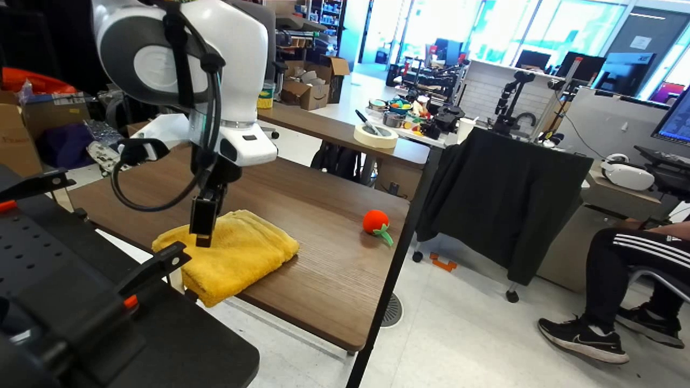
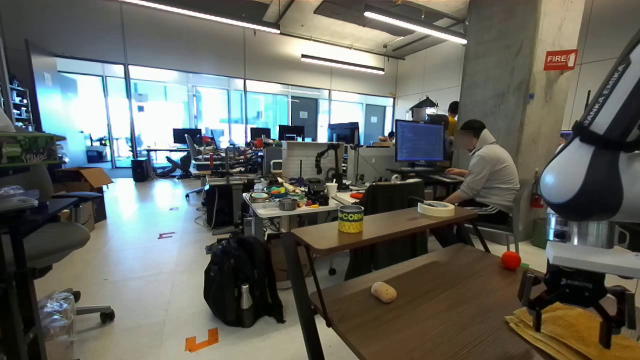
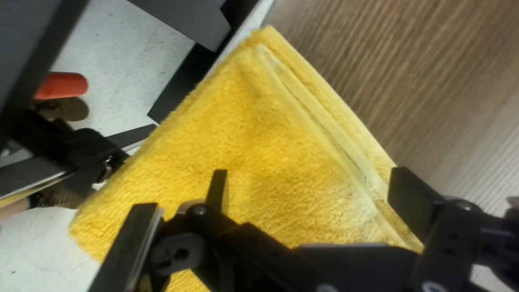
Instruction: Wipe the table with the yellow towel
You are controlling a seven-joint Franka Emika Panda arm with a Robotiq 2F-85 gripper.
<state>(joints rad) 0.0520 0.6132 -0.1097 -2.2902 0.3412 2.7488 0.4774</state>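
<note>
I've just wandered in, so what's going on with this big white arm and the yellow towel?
A white and black robot arm hangs over a folded, fluffy yellow towel on a brown wood-grain table. Its black fingers are spread open, so the towel isn't gripped; whether they touch it is hard to tell. Part of the towel sticks out past the table's edge. The plan is to wipe the table with it.

You have bright windows (washed nearly white) beyond a pale floor, strip lights overhead, a concrete pillar
</note>
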